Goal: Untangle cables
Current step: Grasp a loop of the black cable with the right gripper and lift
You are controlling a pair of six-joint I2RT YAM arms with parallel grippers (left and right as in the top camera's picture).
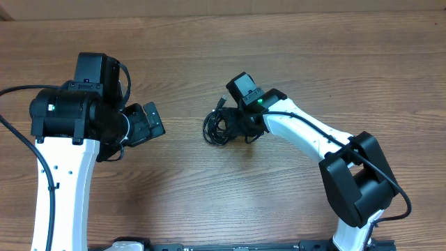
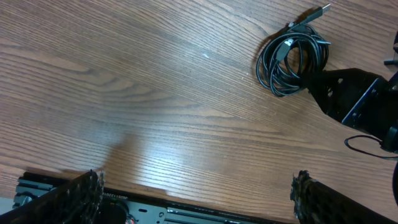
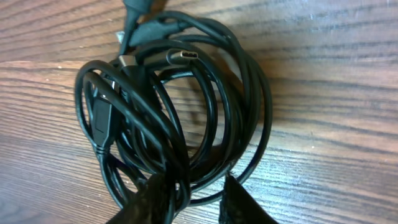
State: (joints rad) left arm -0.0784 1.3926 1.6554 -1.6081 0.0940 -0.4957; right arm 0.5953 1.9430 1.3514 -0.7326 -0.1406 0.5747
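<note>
Black cables [image 1: 219,127], wound into one messy round bundle, lie near the middle of the brown wooden table [image 1: 293,42] in the view from above. The right pincer [image 1: 242,128] touches the bundle at its 3 o'clock side. The left pincer [image 1: 148,123] is well apart at 9 o'clock, with only bare table between it and the cables.

In the left wrist view, the cables [image 2: 292,59] sit at 2 o'clock. A silver flat plug [image 2: 320,10] pokes out of them at 1 o'clock. The right pincer [image 2: 329,84] meets them at 4 o'clock. The left pincer [image 2: 198,186] is spread wide, with nothing in it.

In the right wrist view, the cables [image 3: 174,112] fill most of the picture. A small silver plug [image 3: 183,57] lies across the loops at 12 o'clock. The right pincer [image 3: 196,202] is at 6 o'clock. Its black fingers [image 3: 239,208] are near each other with some strands between them. I cannot tell if they are squeezing the strands.
</note>
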